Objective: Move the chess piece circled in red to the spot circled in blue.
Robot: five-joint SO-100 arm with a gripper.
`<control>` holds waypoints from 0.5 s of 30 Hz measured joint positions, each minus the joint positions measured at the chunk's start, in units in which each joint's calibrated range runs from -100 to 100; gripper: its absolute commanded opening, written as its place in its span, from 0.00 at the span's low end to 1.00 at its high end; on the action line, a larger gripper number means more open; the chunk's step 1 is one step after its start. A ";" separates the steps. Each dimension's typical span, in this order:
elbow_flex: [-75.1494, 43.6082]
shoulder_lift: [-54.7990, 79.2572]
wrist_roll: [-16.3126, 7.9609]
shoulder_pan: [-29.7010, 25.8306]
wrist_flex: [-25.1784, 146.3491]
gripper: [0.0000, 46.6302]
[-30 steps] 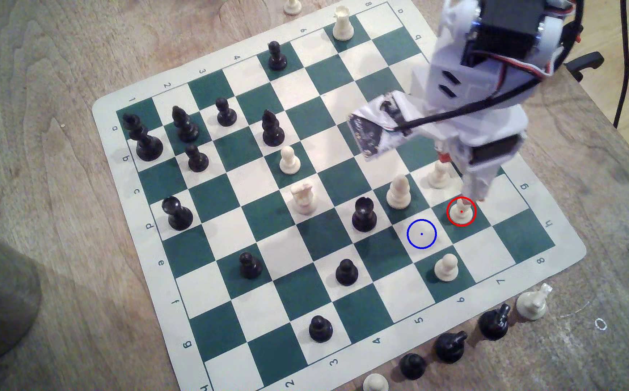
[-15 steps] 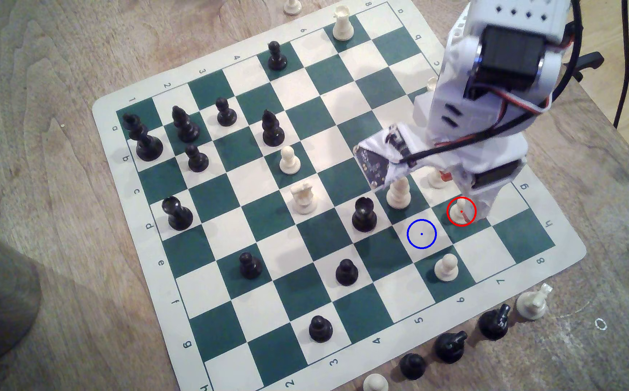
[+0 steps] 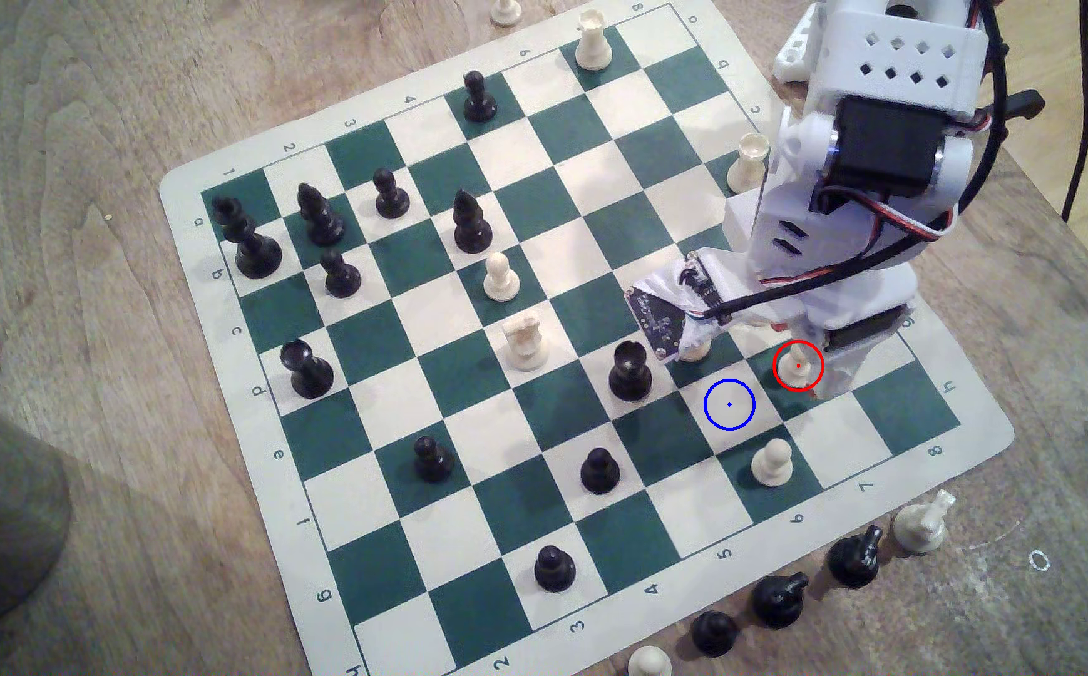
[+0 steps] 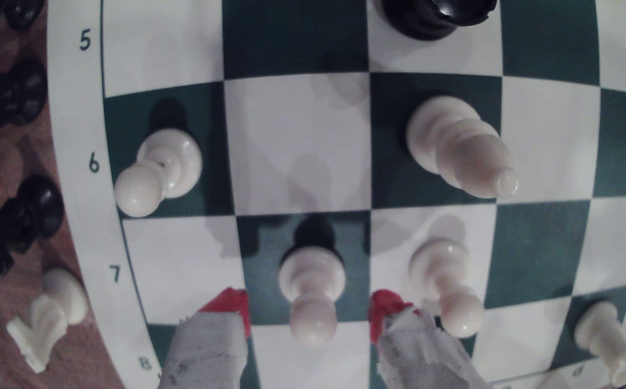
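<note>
The wooden surface [image 3: 105, 162] carries a green-and-cream chessboard [image 3: 398, 403] that spreads across most of the exterior view, its rim numbered and lettered. The white arm [image 3: 853, 195] reaches in from about 1 o'clock of that view and bends down over the board's 3 o'clock side.

The end effector [image 4: 309, 318] is released: in the wrist view its two red-tipped fingers [image 4: 229, 303] stand apart, one on each side of the chess piece [image 4: 309, 288], with a clear gap between each tip and the pawn's head. The pawn stands upright on its dark green square, inside the red ring [image 3: 797, 365] of the exterior view.

The spot [image 3: 729, 404], a cream square ringed in blue, lies just beside the pawn's square at about 8 o'clock in the exterior view, sharing an edge with it; nothing stands on it.

Close by, a taller cream bishop [image 4: 461, 146] stands on a green square near the spot, and another cream pawn [image 4: 446, 288] sits just beside one fingertip. A further cream pawn [image 3: 771, 463] stands at 5 o'clock of the spot, and a black rook [image 3: 630, 370] at its 9 o'clock. Captured pieces [image 3: 782, 598] line the surface along the board's 5 o'clock rim.
</note>
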 measured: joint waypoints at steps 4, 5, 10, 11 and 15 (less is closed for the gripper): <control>0.00 0.50 -0.10 0.00 0.00 0.34; 0.00 0.50 -0.10 0.00 0.00 0.34; 0.00 0.50 -0.10 0.00 -0.72 0.34; 0.00 0.50 -0.10 0.00 -1.04 0.36; 0.00 0.50 -0.10 0.00 -1.51 0.37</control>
